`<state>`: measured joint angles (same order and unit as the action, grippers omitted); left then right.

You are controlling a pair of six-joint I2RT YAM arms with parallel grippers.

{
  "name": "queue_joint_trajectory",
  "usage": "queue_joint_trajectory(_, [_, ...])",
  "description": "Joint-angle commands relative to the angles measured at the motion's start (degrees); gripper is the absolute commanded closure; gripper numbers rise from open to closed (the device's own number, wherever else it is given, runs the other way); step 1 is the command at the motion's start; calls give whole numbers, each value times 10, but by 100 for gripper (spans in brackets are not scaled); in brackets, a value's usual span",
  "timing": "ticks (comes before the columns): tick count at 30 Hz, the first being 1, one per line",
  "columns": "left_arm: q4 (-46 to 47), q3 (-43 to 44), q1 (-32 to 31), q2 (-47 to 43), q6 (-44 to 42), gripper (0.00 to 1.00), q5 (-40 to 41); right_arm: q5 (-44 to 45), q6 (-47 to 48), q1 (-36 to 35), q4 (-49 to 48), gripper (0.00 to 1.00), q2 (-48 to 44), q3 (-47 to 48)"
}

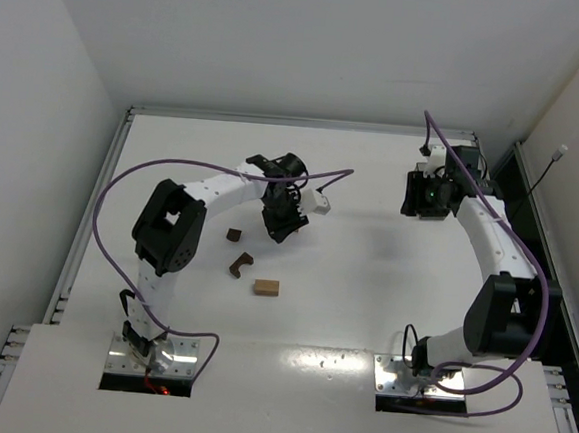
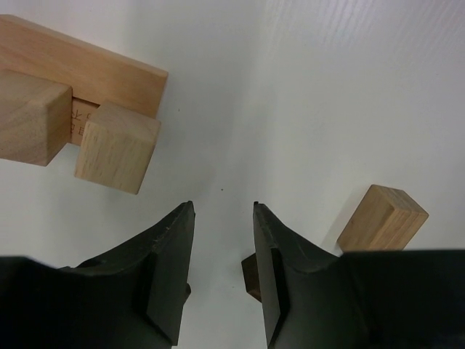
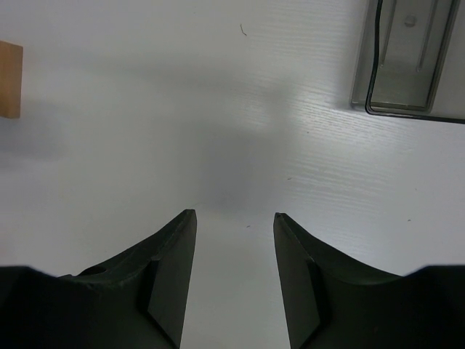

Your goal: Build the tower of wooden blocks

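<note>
Top view, nearest the bases: tan block [image 1: 266,287] on the table [image 1: 362,313], just nearer than the left gripper [image 1: 276,231]. Notched piece [image 1: 240,264], dark brown, near-left of that gripper. Dark cube [image 1: 234,235] just left of it. These three lie apart from one another, none stacked

Left gripper: jaws parted, narrow gap, nothing between them, pointing down at the table. In the left wrist view, by the gripper [image 2: 221,207]: a dark block [image 2: 251,278] shows beside its right finger [image 2: 272,247], mostly hidden. A short block [image 2: 381,218], light tan, lies further right. Beyond the fingertips, to the left: long bar [image 2: 80,65], light tan, with a first cube [image 2: 29,116] and a second cube [image 2: 116,149] against its near side, a small gap between the two. Cannot tell what the cubes rest on

Right gripper [image 1: 416,196]: well right of the left gripper and slightly farther back. Right wrist view: jaws parted, only bare table between them
</note>
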<state>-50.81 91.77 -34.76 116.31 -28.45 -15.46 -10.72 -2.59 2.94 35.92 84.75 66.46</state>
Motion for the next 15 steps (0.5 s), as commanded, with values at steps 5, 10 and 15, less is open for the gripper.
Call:
queue_joint_trajectory(5, [12, 17, 10, 8, -21, 61, -33, -4, 0, 3, -23, 56, -21, -3])
queue_joint_trajectory(10, [23, 22, 15, 13, -21, 54, -33, -4, 0, 3, -23, 56, -21, 3])
queue_joint_trajectory(15, [23, 22, 15, 24, -21, 53, -39, -4, 0, 3, -23, 56, -16, 8])
